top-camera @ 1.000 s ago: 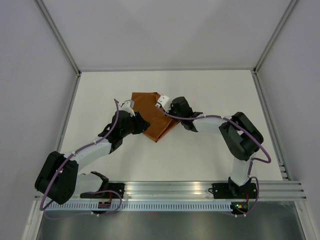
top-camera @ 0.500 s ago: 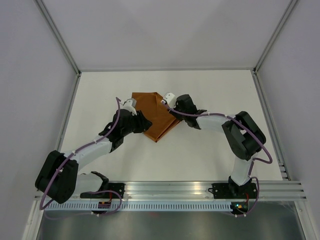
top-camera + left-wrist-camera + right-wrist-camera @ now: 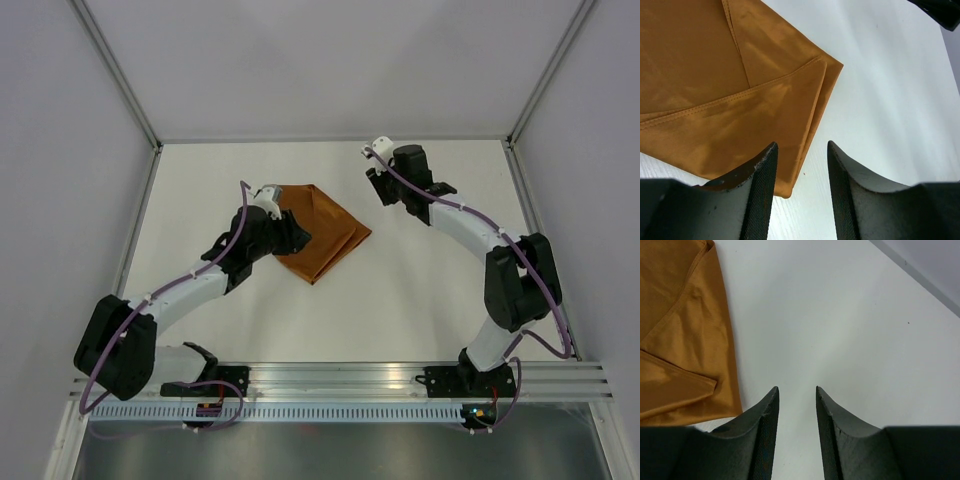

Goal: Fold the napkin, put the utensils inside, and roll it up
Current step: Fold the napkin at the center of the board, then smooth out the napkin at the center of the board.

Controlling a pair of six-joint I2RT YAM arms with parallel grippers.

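The napkin (image 3: 325,235) lay flat on the white surface (image 3: 430,300), near its middle and a little toward the left edge. It was plain rust-brown cloth with no pattern, folded over on itself into an uneven four-sided shape. One corner pointed toward the near edge and another toward the right edge. From the left wrist, the fabric showed a soft sheen and narrow stitched hems. One hem ran slantwise across the top layer and another ran up toward the far side. At the right-pointing corner several layers were stacked, their edges almost lined up but not quite. From the right wrist, a folded flap ended in a small point partway along the cloth, with a lower layer reaching out past it.

The left pincer (image 3: 801,145) was over the napkin's left part, its fingers apart and nothing held between them. Both fingers were above the cloth. Neither touched the fabric.

The right pincer (image 3: 796,389) was well apart from the napkin, close to the far edge and right of centre. Its fingers were also spread and empty, over bare white surface, with the cloth off to one side.
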